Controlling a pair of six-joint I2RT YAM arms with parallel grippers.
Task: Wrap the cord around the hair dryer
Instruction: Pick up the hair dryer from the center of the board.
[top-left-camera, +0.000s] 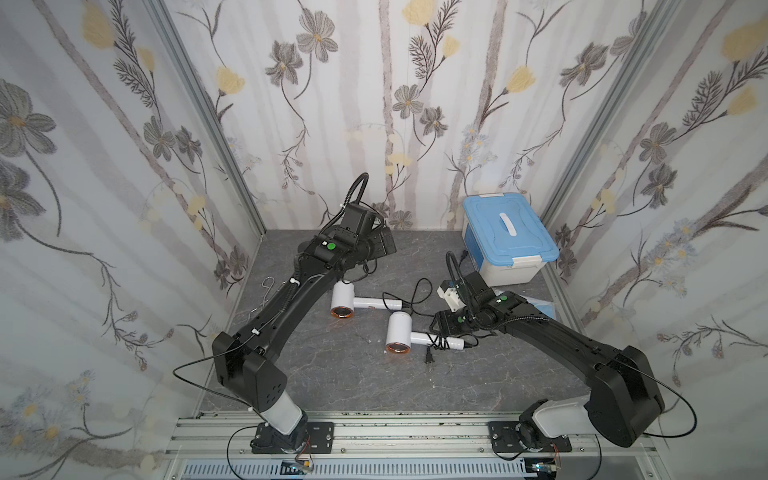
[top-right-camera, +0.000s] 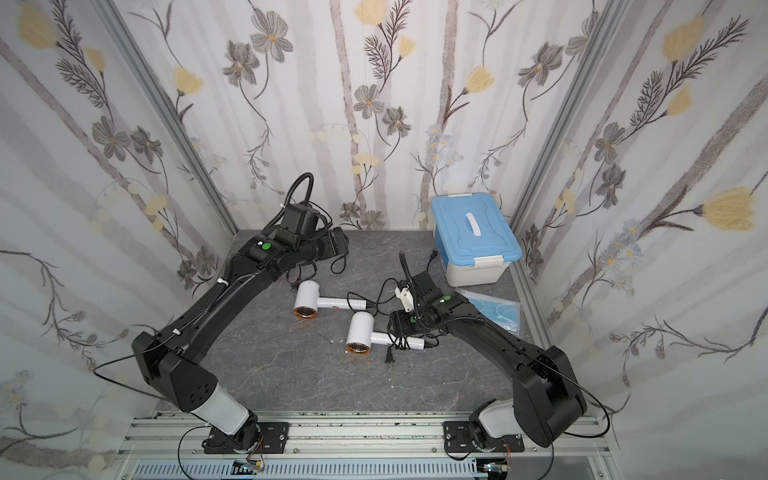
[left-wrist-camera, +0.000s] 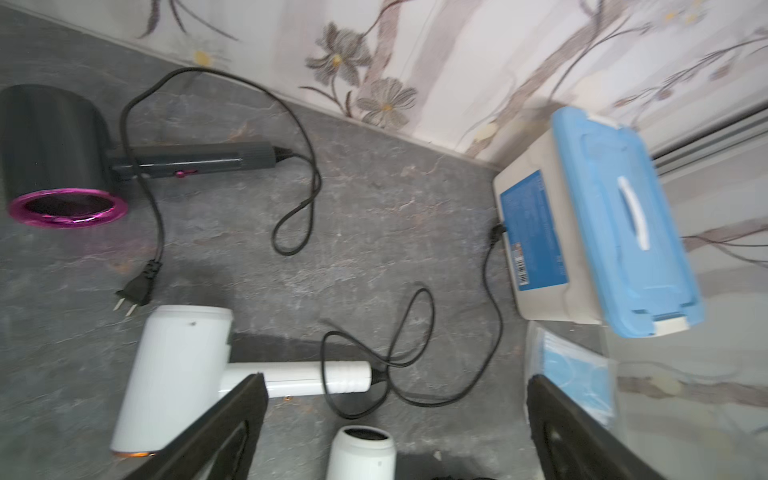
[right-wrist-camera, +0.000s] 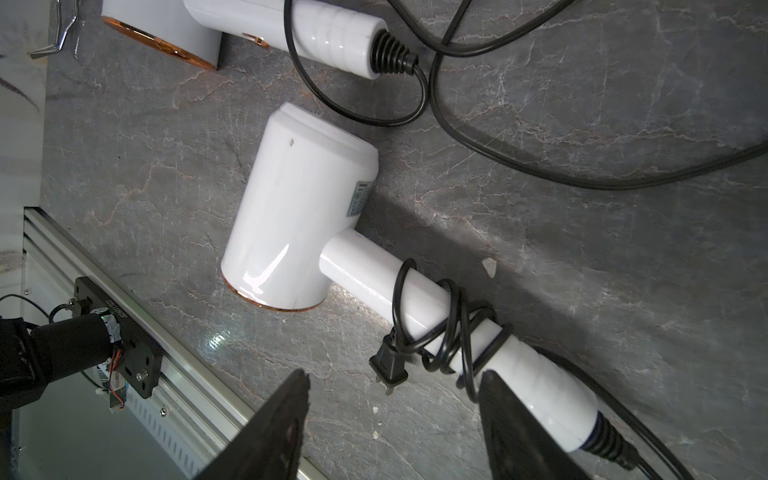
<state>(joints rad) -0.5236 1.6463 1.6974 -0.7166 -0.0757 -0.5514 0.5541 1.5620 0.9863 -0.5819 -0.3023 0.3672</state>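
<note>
— First item, the task's own dryer?
— White hair dryer (top-left-camera: 398, 332), flat on the grey table (top-left-camera: 353, 374), at the centre of the frame in both top views, copper-rimmed nozzle toward the lower edge. Its cord (right-wrist-camera: 453, 328) sits in several turns around the handle. The plug (right-wrist-camera: 388, 365) lies on the table just beside the coil.
— Right gripper?
— Right gripper (right-wrist-camera: 395, 380): fingers spread, pinching nothing, over the plug and the coiled handle. Whether one finger touches the handle end, I cannot tell.
— Left gripper?
— Left gripper (left-wrist-camera: 397, 379): fingers spread wide, empty, well apart from that dryer.
— Remaining stock?
— Second white dryer (top-left-camera: 343, 301), left of centre, with a loose cord (top-left-camera: 415, 291). Dark dryer (left-wrist-camera: 54, 153), magenta rim, seen from the left wrist only. Blue-lidded box (top-left-camera: 509, 235), right of centre, against the back wall.
</note>
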